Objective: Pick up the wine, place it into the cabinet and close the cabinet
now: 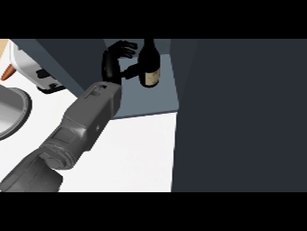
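A dark wine bottle with a tan label stands upright inside the open cabinet, on its blue-grey shelf. My left hand reaches into the cabinet just left of the bottle, its grey forearm running up from the lower left. The thumb touches the bottle's side at the label, and the fingers curl toward its shoulder and neck. A broad dark cabinet panel fills the right side of the view. My right hand does not show.
A large grey round pot sits at the left edge on the white counter. A white appliance stands behind it, with an orange object beside it. The cabinet's left wall runs close to my forearm.
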Tool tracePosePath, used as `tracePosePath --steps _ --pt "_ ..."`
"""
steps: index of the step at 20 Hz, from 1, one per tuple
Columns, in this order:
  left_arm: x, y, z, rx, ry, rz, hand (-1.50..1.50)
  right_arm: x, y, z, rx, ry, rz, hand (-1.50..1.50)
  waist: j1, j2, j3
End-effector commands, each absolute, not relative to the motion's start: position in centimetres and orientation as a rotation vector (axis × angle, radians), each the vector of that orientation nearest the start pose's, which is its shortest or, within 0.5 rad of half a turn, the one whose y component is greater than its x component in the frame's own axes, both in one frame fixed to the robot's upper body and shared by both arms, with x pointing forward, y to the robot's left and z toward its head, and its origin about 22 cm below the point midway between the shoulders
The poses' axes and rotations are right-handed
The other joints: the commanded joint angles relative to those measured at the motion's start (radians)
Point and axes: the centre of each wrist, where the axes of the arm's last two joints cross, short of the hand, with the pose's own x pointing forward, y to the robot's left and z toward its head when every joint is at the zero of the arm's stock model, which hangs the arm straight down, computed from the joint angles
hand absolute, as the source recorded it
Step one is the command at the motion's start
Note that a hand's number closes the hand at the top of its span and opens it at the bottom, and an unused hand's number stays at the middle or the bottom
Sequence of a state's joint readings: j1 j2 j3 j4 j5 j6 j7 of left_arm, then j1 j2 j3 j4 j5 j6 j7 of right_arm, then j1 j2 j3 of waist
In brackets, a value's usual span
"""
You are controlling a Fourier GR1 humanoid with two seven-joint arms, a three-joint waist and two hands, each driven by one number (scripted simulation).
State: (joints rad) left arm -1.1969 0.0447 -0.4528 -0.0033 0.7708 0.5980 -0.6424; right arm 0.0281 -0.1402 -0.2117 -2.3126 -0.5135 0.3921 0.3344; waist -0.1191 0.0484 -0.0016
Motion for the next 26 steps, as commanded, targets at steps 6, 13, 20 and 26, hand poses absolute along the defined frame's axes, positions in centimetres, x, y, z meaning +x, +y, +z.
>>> tracePosePath --steps 6,13,20,26 --pt "43.3 14.6 2.0 0.535 -1.679 -0.028 -1.5 16.9 -27.8 17.1 0.397 -2.014 0.303 -1.5 -0.007 0.006 -0.001" --pt "43.2 14.7 1.9 0.573 -1.679 -0.033 -1.5 17.0 -27.1 17.3 0.39 -2.025 0.302 -1.5 0.01 0.001 -0.002" --pt "43.6 13.0 3.0 0.47 -1.758 -0.018 -1.5 17.7 -28.3 17.0 0.386 -2.003 0.307 -1.5 0.011 -0.001 -0.001" --pt "42.3 11.0 1.2 0.386 -1.762 -0.01 -1.5 16.1 -27.8 16.9 0.398 -2.008 0.297 -1.5 0.02 -0.014 0.0"
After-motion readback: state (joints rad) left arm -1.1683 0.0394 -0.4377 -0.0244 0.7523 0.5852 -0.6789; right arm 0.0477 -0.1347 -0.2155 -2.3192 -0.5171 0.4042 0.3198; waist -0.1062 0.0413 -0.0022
